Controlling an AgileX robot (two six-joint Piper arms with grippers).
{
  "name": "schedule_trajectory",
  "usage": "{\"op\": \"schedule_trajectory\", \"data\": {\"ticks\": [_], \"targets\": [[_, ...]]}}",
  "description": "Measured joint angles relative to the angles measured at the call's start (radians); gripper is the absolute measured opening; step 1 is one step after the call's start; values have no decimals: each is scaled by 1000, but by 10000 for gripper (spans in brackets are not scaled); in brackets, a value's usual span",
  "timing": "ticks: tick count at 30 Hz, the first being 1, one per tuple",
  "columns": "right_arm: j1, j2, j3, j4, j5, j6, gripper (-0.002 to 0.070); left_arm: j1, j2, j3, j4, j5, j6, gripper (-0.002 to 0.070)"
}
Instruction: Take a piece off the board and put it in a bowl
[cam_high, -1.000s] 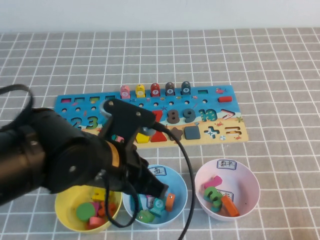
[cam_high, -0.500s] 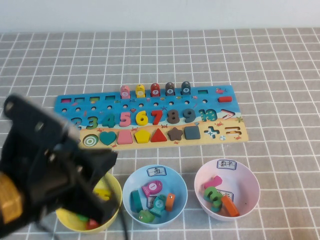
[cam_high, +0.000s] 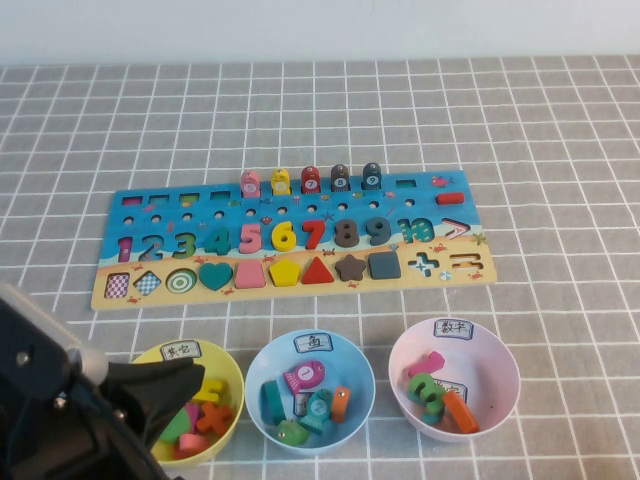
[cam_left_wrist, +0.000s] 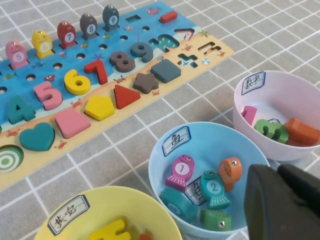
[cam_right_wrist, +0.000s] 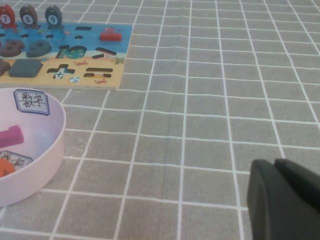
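My left tool (cam_left_wrist: 282, 172) has its fingers pressed together with nothing between them. It hangs well up at the near left corner of the tabletop (cam_high: 560, 120), well above the left side of the yellow bowl (cam_high: 232, 372), and in the high view its dark bulk (cam_high: 150, 385) covers part of that bowl.

My right tool (cam_right_wrist: 277, 167) shows only as a dark tip over bare grey grid cloth, beside the pink bowl (cam_right_wrist: 47, 150); its fingers are together.

Just past my left tool sits the light blue bowl (cam_left_wrist: 222, 137), with a small white label on its far rim. The teal piece (cam_left_wrist: 214, 189), marked with a round 2, lies inside it among a pink piece marked 1 (cam_left_wrist: 180, 171), an orange piece (cam_left_wrist: 230, 172) and some green and teal blocks. In the high view the blue bowl (cam_high: 352, 365) stands between the yellow and pink ones, all three in a row on the near side.

The board (cam_high: 470, 275) lies flat beyond the bowls, apart from them, with five upright pieces (cam_high: 310, 180) standing along its far edge and coloured numerals and shapes in rows below them.
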Motion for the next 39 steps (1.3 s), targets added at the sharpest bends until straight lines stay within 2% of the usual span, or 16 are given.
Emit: {"op": "schedule_trajectory", "data": {"ticks": [6,10,14,17,21,27,30,34,39], "targets": [[0,0,0,1,0,0,-17,0,0,0,0,-42,28,1],[0,0,0,1,0,0,-17,0,-27,42,30,-144,75,1],[0,0,0,1,0,0,-17,21,-119,130,-24,-260,191,1],[0,0,0,1,0,0,-17,94,-223,202,-122,-316,303,1],[0,0,0,1,0,0,-17,261,-382,287,-164,-352,351,1],[0,0,0,1,0,0,-17,526,-583,378,-168,-362,312,0],[0,0,0,1,0,0,-17,616,-659,418,-170,-366,296,0],[0,0,0,1,0,0,-17,660,-706,465,-174,-338,291,0],[0,0,0,1,0,0,-17,665,-710,469,-177,-172,293,0]]}}
